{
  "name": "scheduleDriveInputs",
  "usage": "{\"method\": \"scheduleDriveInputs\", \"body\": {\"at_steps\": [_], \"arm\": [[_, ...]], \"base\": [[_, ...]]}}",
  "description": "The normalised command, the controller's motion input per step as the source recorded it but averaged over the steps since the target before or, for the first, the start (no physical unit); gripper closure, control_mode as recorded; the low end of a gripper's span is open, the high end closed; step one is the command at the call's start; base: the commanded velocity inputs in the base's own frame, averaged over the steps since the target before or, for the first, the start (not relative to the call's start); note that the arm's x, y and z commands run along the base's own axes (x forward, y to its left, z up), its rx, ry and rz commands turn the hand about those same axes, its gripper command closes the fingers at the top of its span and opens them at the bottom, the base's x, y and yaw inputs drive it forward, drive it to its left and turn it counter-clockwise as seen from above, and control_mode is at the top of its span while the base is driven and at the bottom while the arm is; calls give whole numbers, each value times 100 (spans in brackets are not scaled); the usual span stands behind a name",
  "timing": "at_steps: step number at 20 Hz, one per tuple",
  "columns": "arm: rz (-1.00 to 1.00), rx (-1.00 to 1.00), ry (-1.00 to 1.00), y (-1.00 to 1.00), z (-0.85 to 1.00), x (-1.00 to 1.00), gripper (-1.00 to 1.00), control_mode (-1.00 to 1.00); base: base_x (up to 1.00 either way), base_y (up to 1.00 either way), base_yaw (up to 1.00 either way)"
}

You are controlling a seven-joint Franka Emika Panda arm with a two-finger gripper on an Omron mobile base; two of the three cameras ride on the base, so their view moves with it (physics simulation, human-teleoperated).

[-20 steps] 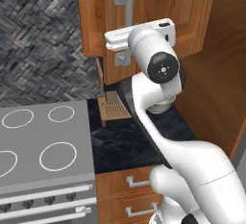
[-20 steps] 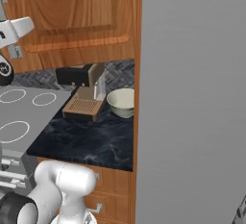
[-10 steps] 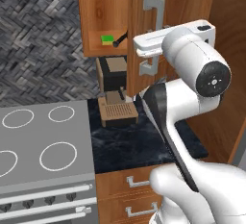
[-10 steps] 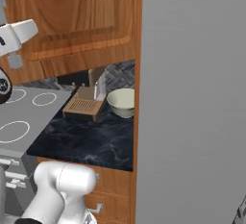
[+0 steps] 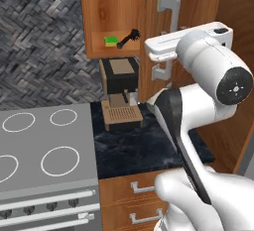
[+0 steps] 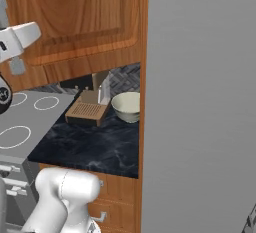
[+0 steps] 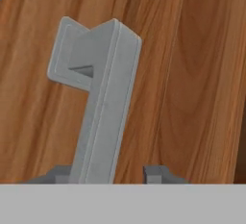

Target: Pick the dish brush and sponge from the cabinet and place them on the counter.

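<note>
cabinet [image 5: 111,14] mouth open at front, swung door [image 5: 168,31] flanks its right, coffee machine [image 5: 120,93] stands beneath

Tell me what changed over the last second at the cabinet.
The cabinet door swung wider open, pulled by the gripper at its handle, uncovering the shelf with the sponge and dish brush. Both lie untouched there; the coffee machine and bowl on the counter stayed put.

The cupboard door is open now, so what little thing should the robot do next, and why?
Probably let go of the grey handle and back the tool away. The cabinet door is swung open, and the sponge and dish brush lie on the shelf in plain sight, ready to be reached.
</note>
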Motion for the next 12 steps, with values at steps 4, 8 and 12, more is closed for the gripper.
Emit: {"method": "scheduleDriveInputs", "body": {"at_steps": [4,8,12], "arm": [[0,-1,-2,-3,26,-55,-100,-100],[3,-5,-1,-5,41,-67,-100,-100],[10,-13,8,5,8,-75,-100,-100]], "base": [[0,0,0],[0,0,0],[0,0,0]]}}
